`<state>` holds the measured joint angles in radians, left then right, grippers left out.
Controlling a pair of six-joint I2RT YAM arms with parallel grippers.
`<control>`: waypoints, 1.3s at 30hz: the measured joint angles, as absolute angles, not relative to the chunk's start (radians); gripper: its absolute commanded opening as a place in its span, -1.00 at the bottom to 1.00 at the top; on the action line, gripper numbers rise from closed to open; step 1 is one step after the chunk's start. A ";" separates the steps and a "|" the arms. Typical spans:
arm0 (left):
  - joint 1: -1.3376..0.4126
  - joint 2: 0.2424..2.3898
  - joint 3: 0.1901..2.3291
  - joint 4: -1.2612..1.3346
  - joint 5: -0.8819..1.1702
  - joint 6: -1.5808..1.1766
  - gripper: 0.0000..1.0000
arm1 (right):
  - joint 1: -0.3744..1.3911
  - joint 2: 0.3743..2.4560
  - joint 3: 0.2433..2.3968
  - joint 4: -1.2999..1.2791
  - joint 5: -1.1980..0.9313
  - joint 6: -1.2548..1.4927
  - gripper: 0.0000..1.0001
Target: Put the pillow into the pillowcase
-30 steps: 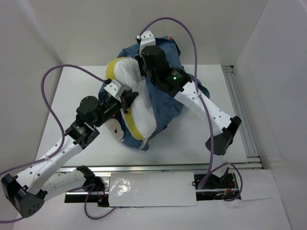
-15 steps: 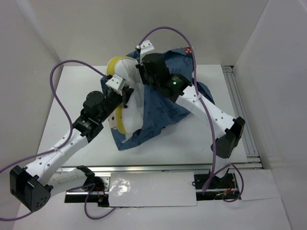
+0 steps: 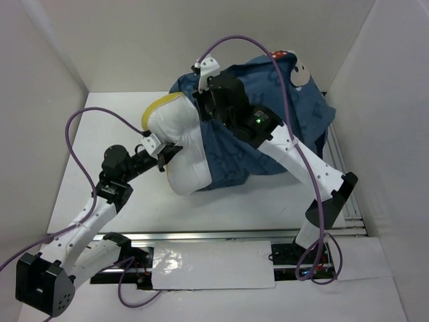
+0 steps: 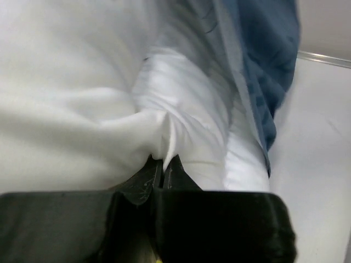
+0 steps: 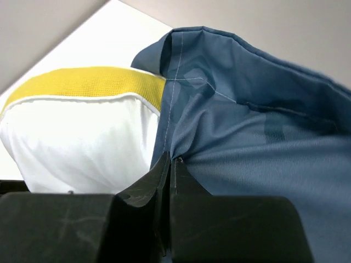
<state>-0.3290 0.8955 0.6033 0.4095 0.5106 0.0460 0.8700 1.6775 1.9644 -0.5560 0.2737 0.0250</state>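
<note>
Pillow (image 3: 184,144) is held up partly tucked in the blue pillowcase (image 3: 281,100), above the surface (image 3: 234,208).
Its long side runs near to far, with the yellow end pointing away from the arms. Left gripper (image 4: 163,161) is pinched tight on white pillow cloth; right gripper (image 5: 171,159) is pinched tight on the pillowcase hem. Print too faint to read.

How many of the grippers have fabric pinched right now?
2. The left gripper is shut on a fold of the large soft white pillow; the right gripper is shut on the hem of the denim-blue printed fabric pillowcase.
</note>
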 measured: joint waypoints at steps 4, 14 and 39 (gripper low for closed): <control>-0.292 0.983 0.711 0.414 0.721 0.050 -1.00 | 0.861 1.645 1.966 -0.547 0.220 0.033 -1.00; -0.281 1.230 0.713 0.748 0.986 -0.226 -1.00 | 0.715 1.732 1.982 -0.529 0.151 0.176 -1.00; -0.360 1.158 0.682 0.111 0.058 -0.566 1.00 | 0.673 1.889 1.776 -0.593 0.114 0.054 1.00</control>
